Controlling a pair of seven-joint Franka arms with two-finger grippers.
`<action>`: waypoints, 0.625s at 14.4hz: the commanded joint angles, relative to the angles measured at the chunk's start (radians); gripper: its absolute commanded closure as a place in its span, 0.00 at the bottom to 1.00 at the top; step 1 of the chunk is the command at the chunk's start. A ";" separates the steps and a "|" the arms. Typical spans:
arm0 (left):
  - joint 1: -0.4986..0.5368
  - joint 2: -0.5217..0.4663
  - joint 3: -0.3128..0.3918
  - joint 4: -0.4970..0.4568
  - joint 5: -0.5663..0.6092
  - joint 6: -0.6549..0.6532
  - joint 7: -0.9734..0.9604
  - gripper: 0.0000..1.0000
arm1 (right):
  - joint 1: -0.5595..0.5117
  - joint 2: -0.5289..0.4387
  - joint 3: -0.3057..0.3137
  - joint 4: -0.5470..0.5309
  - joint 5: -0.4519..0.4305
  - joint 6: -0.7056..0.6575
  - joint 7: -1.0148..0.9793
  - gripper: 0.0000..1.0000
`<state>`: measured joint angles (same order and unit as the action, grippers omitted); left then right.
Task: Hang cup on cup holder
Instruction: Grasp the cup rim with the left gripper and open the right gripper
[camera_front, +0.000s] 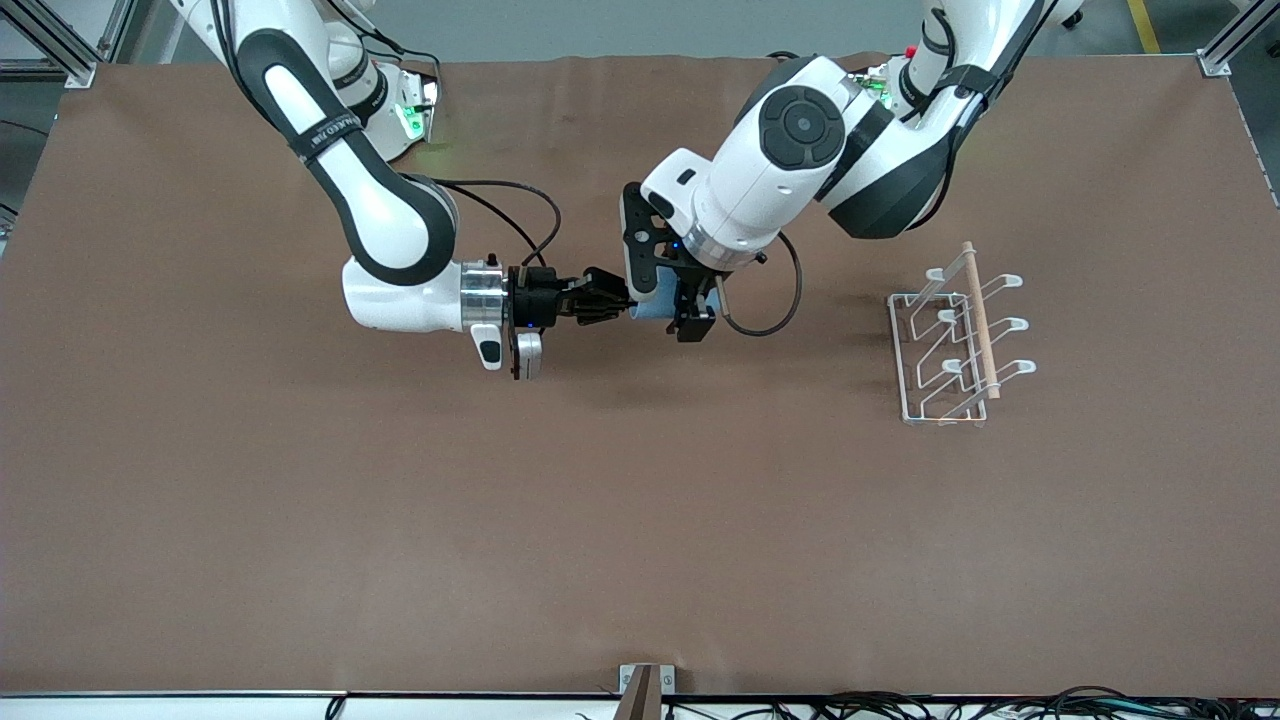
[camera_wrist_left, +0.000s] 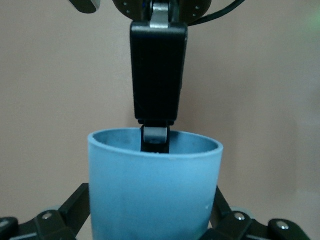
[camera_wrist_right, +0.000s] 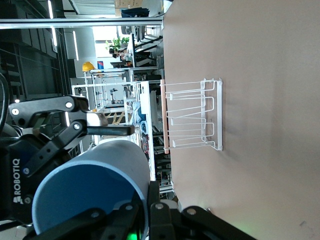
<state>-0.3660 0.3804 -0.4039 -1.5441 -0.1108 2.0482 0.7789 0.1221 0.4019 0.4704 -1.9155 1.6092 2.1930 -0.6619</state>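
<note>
The light-blue cup (camera_front: 652, 310) hangs on its side in the air over the middle of the table. My right gripper (camera_front: 612, 300) is shut on the cup's rim (camera_wrist_right: 146, 186), one finger inside the mouth and one outside (camera_wrist_left: 156, 142). My left gripper (camera_front: 668, 305) is open, its fingers (camera_wrist_left: 75, 205) standing on either side of the cup's body (camera_wrist_left: 155, 195). The white wire cup holder (camera_front: 950, 340) with its wooden rod (camera_front: 980, 320) stands on the table toward the left arm's end, apart from both grippers; it also shows in the right wrist view (camera_wrist_right: 195, 115).
Brown table mat (camera_front: 400, 520) under everything. A small bracket (camera_front: 645, 680) sits at the table edge nearest the front camera. Black cables (camera_front: 770, 320) loop from both wrists near the cup.
</note>
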 joint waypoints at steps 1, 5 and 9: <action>-0.007 0.011 0.000 0.022 0.023 0.003 -0.013 0.05 | -0.004 0.003 0.010 0.009 0.028 0.008 -0.022 0.99; -0.007 0.009 0.000 0.012 0.097 -0.009 -0.012 0.43 | -0.006 0.005 0.010 0.009 0.028 0.008 -0.021 0.99; -0.031 0.009 0.002 0.013 0.160 -0.045 -0.026 0.76 | -0.009 0.005 0.010 0.009 0.029 0.001 -0.007 0.95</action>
<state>-0.3744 0.3830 -0.4139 -1.5427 -0.0134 2.0368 0.7584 0.1228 0.4067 0.4727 -1.9110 1.6113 2.2136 -0.6636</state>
